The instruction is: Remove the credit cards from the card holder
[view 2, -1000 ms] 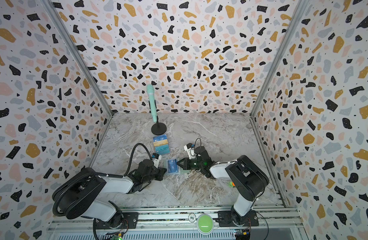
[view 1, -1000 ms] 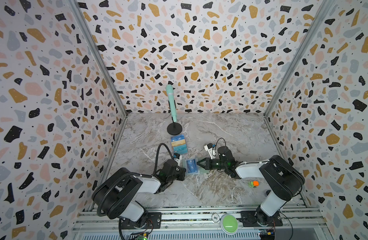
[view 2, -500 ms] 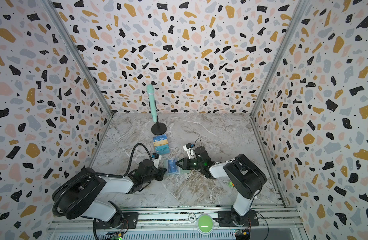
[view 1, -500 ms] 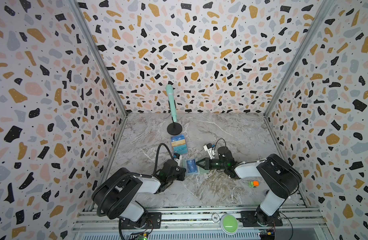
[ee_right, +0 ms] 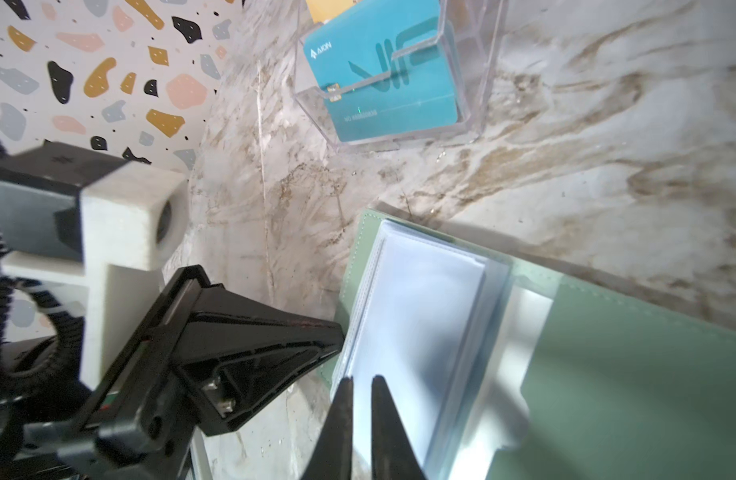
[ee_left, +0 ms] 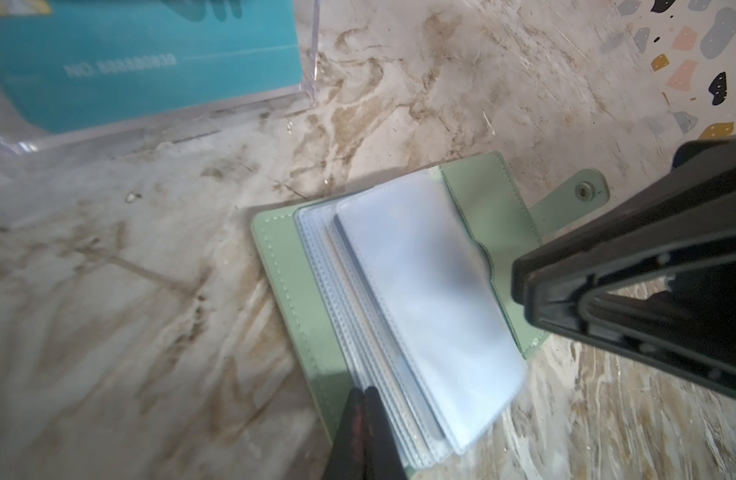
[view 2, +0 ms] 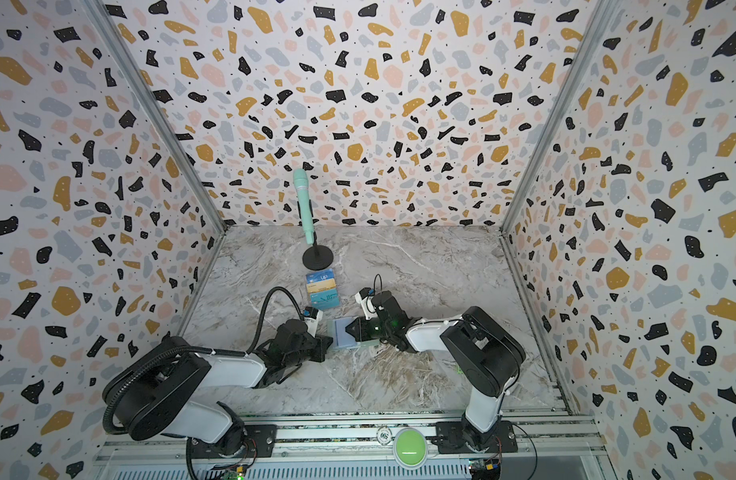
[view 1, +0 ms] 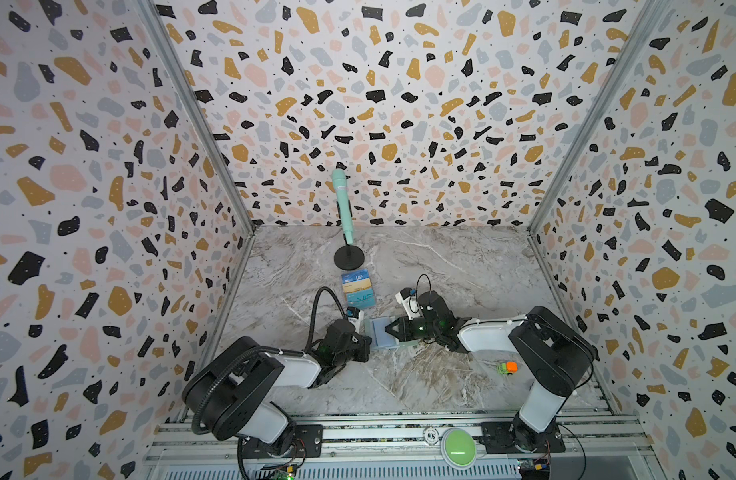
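Found card holder (view 1: 374,338) lying open on table (view 1: 441,266), a little near of centre, between the two hands. Mint-green covers spread left and right, snap tab (ee_left: 582,191) sticking out past the right cover, stack of pale clear sleeves (ee_left: 420,291) fanned across the middle. Logged left hand (ee_left: 364,401) closed tight, tips pressed together at the holder's near left corner, against cover and sleeve edges; unable to tell whether pinching anything. Logged right hand (ee_right: 360,384) narrow, tips only a slit apart, reaching in from the right and poised over the top sleeve; unable to tell whether touching it. Unable to make out credit cards inside the sleeves; only a thin dark edge showing under the top sleeve in the left wrist view. Just beyond the holder on the far side: clear stand (ee_right: 482,50) with teal card (ee_right: 382,83) in front, gold and blue ones tiered behind it in both top views. Farther back: mint microphone (view 1: 342,203) upright on round black base (view 1: 348,258). Near right, beside the right arm: small orange-and-green toy (view 1: 506,367). On the front rail: green button (view 1: 458,442).
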